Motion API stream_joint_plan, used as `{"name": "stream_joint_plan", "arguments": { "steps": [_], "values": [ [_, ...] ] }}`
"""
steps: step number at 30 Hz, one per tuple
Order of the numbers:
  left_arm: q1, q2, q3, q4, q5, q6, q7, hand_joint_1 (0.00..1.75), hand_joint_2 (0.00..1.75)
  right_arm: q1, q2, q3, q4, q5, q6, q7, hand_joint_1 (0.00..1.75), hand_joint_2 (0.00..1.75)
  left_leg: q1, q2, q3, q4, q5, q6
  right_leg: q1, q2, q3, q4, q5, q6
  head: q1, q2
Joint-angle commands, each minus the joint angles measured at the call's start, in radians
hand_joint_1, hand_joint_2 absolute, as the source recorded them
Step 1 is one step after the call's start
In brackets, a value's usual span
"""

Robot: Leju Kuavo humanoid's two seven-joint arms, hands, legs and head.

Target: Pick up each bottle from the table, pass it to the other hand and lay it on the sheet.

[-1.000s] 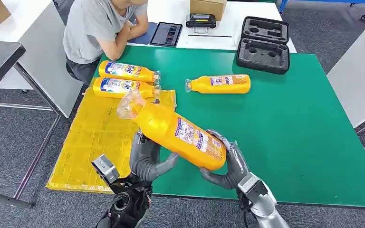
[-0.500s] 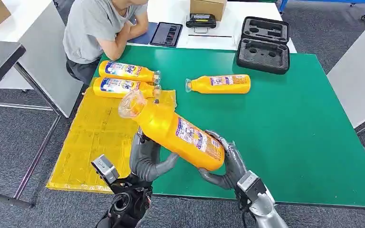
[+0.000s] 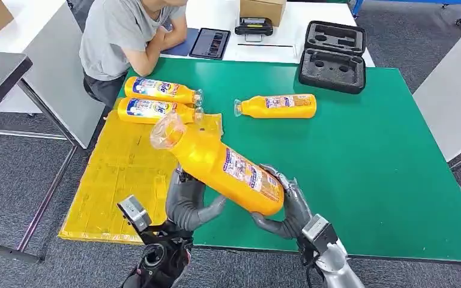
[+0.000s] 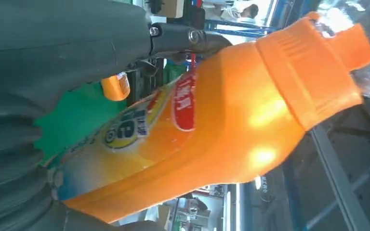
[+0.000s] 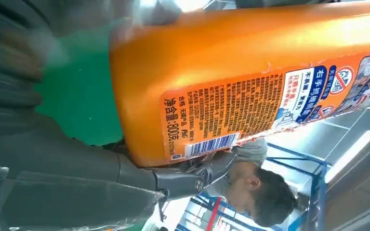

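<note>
A big orange bottle [image 3: 225, 168] with a clear wrapped cap hangs tilted over the table's near edge, cap toward the yellow sheet [image 3: 117, 174]. My right hand [image 3: 285, 210] grips its base. My left hand [image 3: 186, 201] cups its middle from below, fingers open. Up close the bottle [image 4: 212, 120] lies against my left hand [image 4: 53, 57], and its label end [image 5: 250, 72] sits in my right hand [image 5: 67, 178]. Two more bottles [image 3: 159, 90] [image 3: 153, 110] lie at the sheet's far end. Another bottle [image 3: 279, 106] lies on the green table [image 3: 366, 168].
A person [image 3: 126, 36] sits at the far left corner, arms on the white table. A black foam case [image 3: 333, 57] stands at the green table's far edge. A tablet [image 3: 210, 43] and a cardboard box [image 3: 263, 9] lie behind it.
The held bottle has barely moved. My left hand has stayed at about the same height under it.
</note>
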Motion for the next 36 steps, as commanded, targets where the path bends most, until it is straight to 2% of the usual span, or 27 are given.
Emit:
{"name": "stream_joint_plan", "arguments": {
  "steps": [1,4,5,6,8,9,10,17,18,19,20,21,23,26,27,30,35,36],
  "values": [
    [-0.028,0.008,-0.012,0.068,-0.005,0.006,0.003,0.00,1.75,-0.031,-0.002,-0.015,0.018,-0.004,0.012,-0.003,1.75,1.75,0.000,0.001,0.004,-0.001,-0.001,-0.001,0.001,0.001,0.004,-0.001,-0.001,-0.002,0.000,0.000],
    [-0.028,0.008,-0.012,0.068,-0.005,0.006,0.003,0.00,1.75,-0.031,-0.002,-0.015,0.018,-0.004,0.012,-0.003,1.75,1.75,0.002,0.001,0.009,0.000,-0.004,-0.003,0.002,0.001,0.009,-0.001,-0.003,-0.003,0.000,0.000],
    [-0.028,0.008,-0.012,0.068,-0.005,0.006,0.003,0.00,1.75,-0.031,-0.002,-0.015,0.018,-0.004,0.012,-0.003,1.75,1.75,0.000,0.000,0.002,-0.001,-0.001,-0.001,0.000,0.000,0.002,-0.001,-0.001,-0.001,0.000,0.000],
    [-0.030,0.009,-0.014,0.069,-0.004,0.009,0.003,0.00,1.75,-0.032,0.001,-0.015,0.017,-0.008,0.018,-0.003,1.75,1.75,0.001,0.001,0.006,0.000,-0.002,-0.002,0.001,0.001,0.006,-0.001,-0.002,-0.002,0.000,0.000],
    [-0.033,0.014,-0.020,0.068,-0.006,0.012,0.003,0.00,1.75,-0.037,0.004,-0.015,0.021,-0.012,0.030,-0.003,1.75,1.75,0.001,0.001,0.004,-0.001,-0.001,-0.001,0.001,0.001,0.003,-0.001,-0.001,-0.002,0.000,0.000],
    [-0.034,0.016,-0.022,0.068,-0.006,0.013,0.003,0.00,1.75,-0.043,0.006,-0.015,0.027,-0.014,0.036,-0.003,1.75,1.75,0.002,0.002,0.011,0.000,-0.004,-0.003,0.002,0.002,0.011,-0.001,-0.003,-0.004,0.000,0.000],
    [-0.035,0.017,-0.023,0.065,-0.006,0.014,0.003,0.00,1.75,-0.046,0.007,-0.015,0.030,-0.011,0.036,-0.003,1.75,1.75,0.000,0.001,0.003,-0.001,-0.001,-0.001,0.000,0.001,0.003,-0.001,-0.001,-0.001,0.000,0.000],
    [-0.043,0.021,-0.035,0.045,-0.005,0.020,0.003,0.00,1.75,-0.069,0.038,0.007,0.093,0.000,0.045,-0.003,1.75,1.75,0.001,0.002,0.004,-0.001,-0.001,-0.001,0.001,0.002,0.004,-0.001,-0.001,-0.002,0.000,0.000],
    [-0.042,0.020,-0.037,0.043,-0.007,0.021,0.003,0.00,1.75,-0.069,0.048,0.012,0.098,0.004,0.042,-0.003,1.75,1.75,0.001,0.002,0.007,-0.001,-0.003,-0.002,0.002,0.002,0.007,-0.001,-0.002,-0.003,0.000,0.000],
    [-0.042,0.020,-0.037,0.043,-0.007,0.021,0.003,0.00,1.75,-0.069,0.048,0.012,0.098,0.004,0.042,-0.003,1.75,1.75,0.001,0.002,0.005,-0.001,-0.001,-0.002,0.001,0.002,0.004,-0.001,-0.001,-0.002,0.000,0.000],
    [-0.042,0.020,-0.037,0.043,-0.007,0.021,0.003,0.00,1.75,-0.069,0.048,0.012,0.098,0.004,0.042,-0.003,1.75,1.75,0.002,0.004,0.011,-0.001,-0.004,-0.003,0.002,0.004,0.011,-0.002,-0.003,-0.004,0.000,0.000],
    [-0.042,0.020,-0.037,0.043,-0.007,0.021,0.003,0.00,1.75,-0.069,0.048,0.012,0.098,0.004,0.042,-0.003,1.75,1.75,0.001,0.002,0.005,-0.001,-0.001,-0.002,0.001,0.002,0.004,-0.001,-0.001,-0.002,0.000,0.000],
    [-0.042,0.020,-0.037,0.043,-0.007,0.021,0.003,0.00,1.75,-0.069,0.048,0.012,0.098,0.004,0.042,-0.003,1.75,1.75,0.001,0.002,0.005,-0.001,-0.002,-0.002,0.001,0.002,0.005,-0.001,-0.001,-0.002,0.000,0.000],
    [-0.042,0.020,-0.037,0.043,-0.007,0.021,0.003,0.00,1.75,-0.069,0.048,0.012,0.098,0.004,0.042,-0.003,1.75,1.75,0.003,0.002,0.012,0.000,-0.005,-0.003,0.003,0.002,0.012,-0.002,-0.004,-0.004,0.000,0.000],
    [-0.042,0.020,-0.037,0.043,-0.007,0.021,0.003,0.00,1.75,-0.069,0.048,0.012,0.098,0.004,0.042,-0.003,1.75,1.75,0.001,0.002,0.007,-0.001,-0.002,-0.002,0.002,0.002,0.007,-0.001,-0.002,-0.002,0.000,0.000],
    [-0.042,0.020,-0.037,0.043,-0.007,0.021,0.003,0.00,1.75,-0.069,0.048,0.012,0.098,0.004,0.042,-0.003,1.75,1.75,0.001,0.001,0.005,-0.001,-0.001,-0.002,0.001,0.001,0.005,-0.001,-0.001,-0.002,0.000,0.000],
    [-0.042,0.020,-0.037,0.043,-0.007,0.021,0.003,0.00,1.75,-0.069,0.048,0.012,0.098,0.004,0.042,-0.003,1.75,1.75,0.002,0.002,0.010,-0.001,-0.004,-0.003,0.002,0.002,0.010,-0.002,-0.003,-0.003,0.000,0.000],
    [-0.042,0.020,-0.037,0.043,-0.007,0.021,0.003,0.00,1.75,-0.069,0.048,0.012,0.098,0.004,0.042,-0.003,1.75,1.75,0.001,0.001,0.003,-0.001,-0.001,-0.001,0.001,0.001,0.003,-0.001,-0.001,-0.001,0.000,0.000]
  ]
}}
